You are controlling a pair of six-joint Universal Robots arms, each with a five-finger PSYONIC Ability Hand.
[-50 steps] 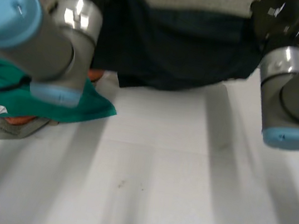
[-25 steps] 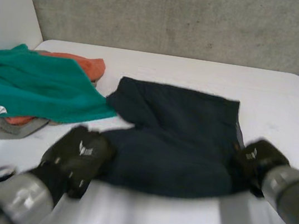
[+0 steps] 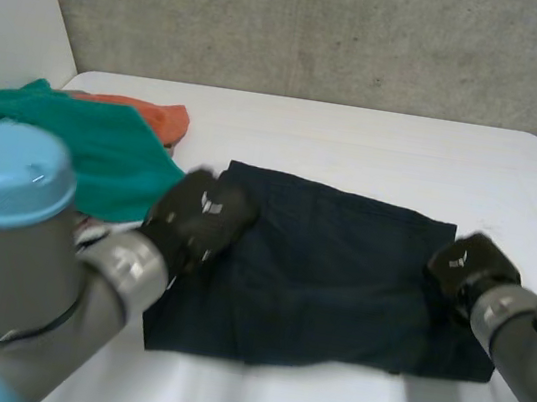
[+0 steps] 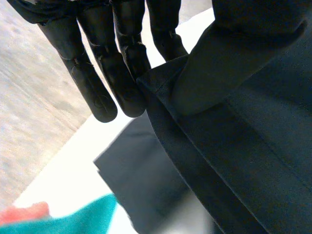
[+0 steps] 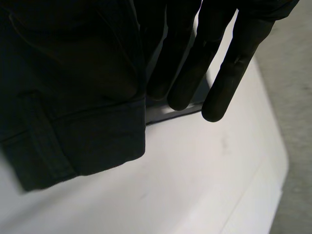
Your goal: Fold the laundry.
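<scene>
1. Head view: Since half a second ago, the gripped edge of the dark garment [image 3: 327, 281] has been carried away from the robot and is held above its other half.
   - The left hand [image 3: 197, 216] is now placed at the far left corner, and the right hand [image 3: 463, 266] at the right edge.
   - The garment is spread as a rough rectangle in the middle of the white table [image 3: 378, 142], just beside the green cloth [image 3: 113, 160] and near the orange cloth [image 3: 164, 120].
2. Left wrist view: The corner appears to be pinched between nearly straight fingers [image 4: 97, 83] and the thumb, and the upper layer is held raised above the lower one. The corner should be lowered until both edges line up, and only then let go.
3. Right wrist view: The hemmed edge is drawn up against straight fingers [image 5: 219, 73] and is judged to be held, with its corner hanging clear of the table. It should be set down level with the left side and kept taut, so that no crease is trapped.
</scene>
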